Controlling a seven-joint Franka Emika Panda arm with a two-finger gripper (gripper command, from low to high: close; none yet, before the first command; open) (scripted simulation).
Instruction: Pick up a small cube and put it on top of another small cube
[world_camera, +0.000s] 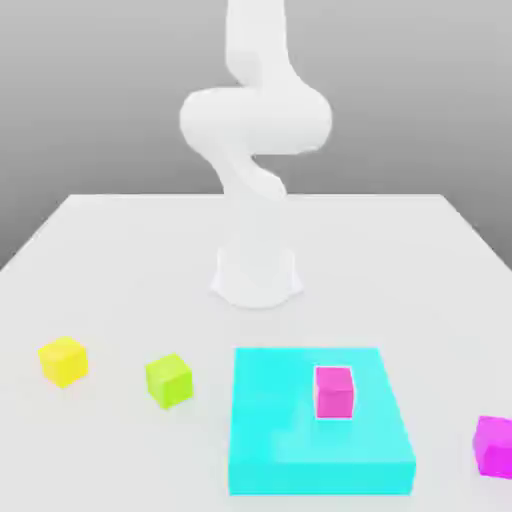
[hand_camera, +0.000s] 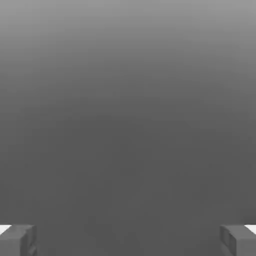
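White table bears yellow cube; hand view catches end effector spread wide, empty

Light was even & soft, no hard shadows or glare; table bright white, renders slightly blurry, hand view dim grey.
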